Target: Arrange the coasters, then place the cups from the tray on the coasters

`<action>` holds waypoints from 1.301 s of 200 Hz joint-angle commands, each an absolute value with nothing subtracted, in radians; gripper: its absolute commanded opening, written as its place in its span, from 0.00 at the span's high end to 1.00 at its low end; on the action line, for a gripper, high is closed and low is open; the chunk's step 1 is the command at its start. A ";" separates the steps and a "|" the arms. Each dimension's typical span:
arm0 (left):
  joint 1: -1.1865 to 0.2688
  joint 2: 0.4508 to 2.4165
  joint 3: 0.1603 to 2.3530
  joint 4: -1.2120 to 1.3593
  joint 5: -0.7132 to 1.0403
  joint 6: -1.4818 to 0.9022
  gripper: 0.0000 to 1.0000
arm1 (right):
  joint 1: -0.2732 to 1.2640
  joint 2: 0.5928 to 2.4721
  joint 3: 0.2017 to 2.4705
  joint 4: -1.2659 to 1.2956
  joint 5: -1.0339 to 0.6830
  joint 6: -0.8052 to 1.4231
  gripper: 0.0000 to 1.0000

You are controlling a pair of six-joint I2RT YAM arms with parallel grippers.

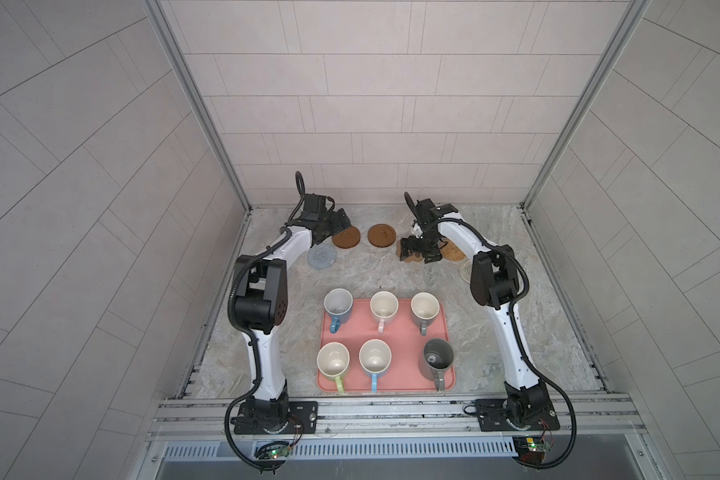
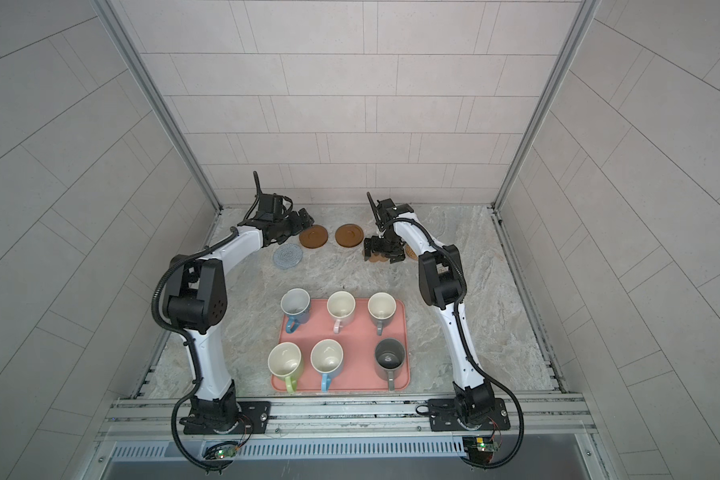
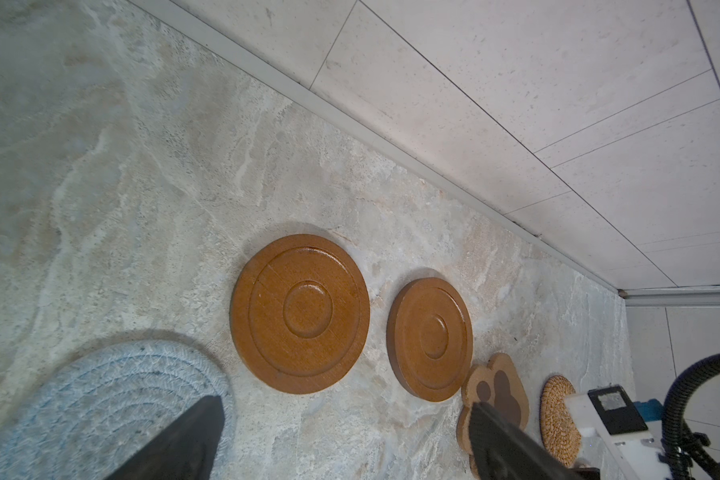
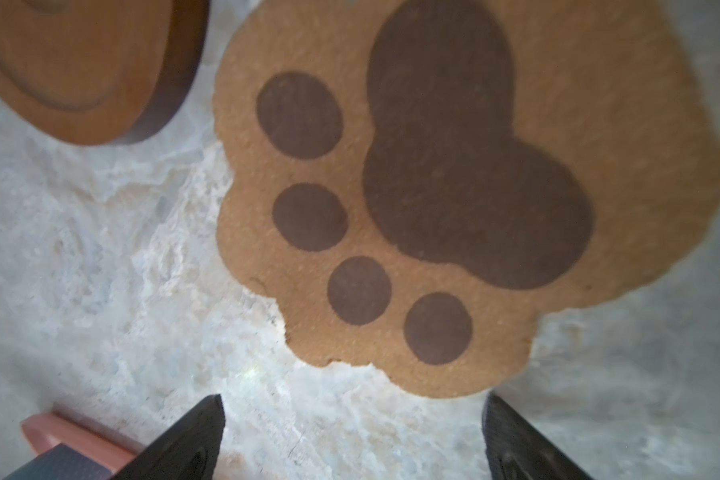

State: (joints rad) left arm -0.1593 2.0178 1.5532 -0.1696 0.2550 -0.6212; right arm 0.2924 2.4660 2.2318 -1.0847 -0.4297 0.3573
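Hovering just over the table, the right gripper [image 4: 352,419] is being held with its jaws spread wide and nothing between them. The paw mat [image 4: 454,187] is lying flat just ahead of the fingertips [image 4: 208,415], its toe end turned towards them and its length running slantwise away from the gripper. Whether a finger is touching it cannot be told.

The left gripper [image 3: 346,419] is also being held wide open and empty, beside the nearer wooden disc [image 1: 345,240] and near the grey-blue mat [image 1: 322,257]. The second disc [image 1: 381,236] is lying between it and the paw mat, so the right arm is being judged the nearer one for any nudge to that mat.

The rattan mat [image 1: 453,251] and pale mat [image 1: 466,270] are partly hidden by the right arm. Six mugs [image 1: 384,307] are standing on the pink tray [image 1: 402,353], well apart from the mats.
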 commanded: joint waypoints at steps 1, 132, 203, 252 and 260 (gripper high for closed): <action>-0.155 2.006 1.563 -0.164 0.258 -0.623 0.00 | 0.298 2.389 2.227 -1.093 -0.566 0.278 0.01; -0.155 1.999 1.569 -0.177 0.254 -0.617 0.00 | 0.340 2.627 2.485 -1.096 -0.744 0.259 0.01; -0.155 1.995 1.565 -0.183 0.252 -0.617 0.00 | 0.339 2.652 2.484 -1.095 -0.577 0.293 0.01; -0.155 1.997 1.564 -0.183 0.253 -0.618 0.00 | 0.334 2.654 2.485 -1.047 -0.503 0.330 0.01; -0.156 1.998 1.564 -0.182 0.254 -0.618 0.00 | 0.334 2.655 2.485 -1.041 -0.500 0.332 0.01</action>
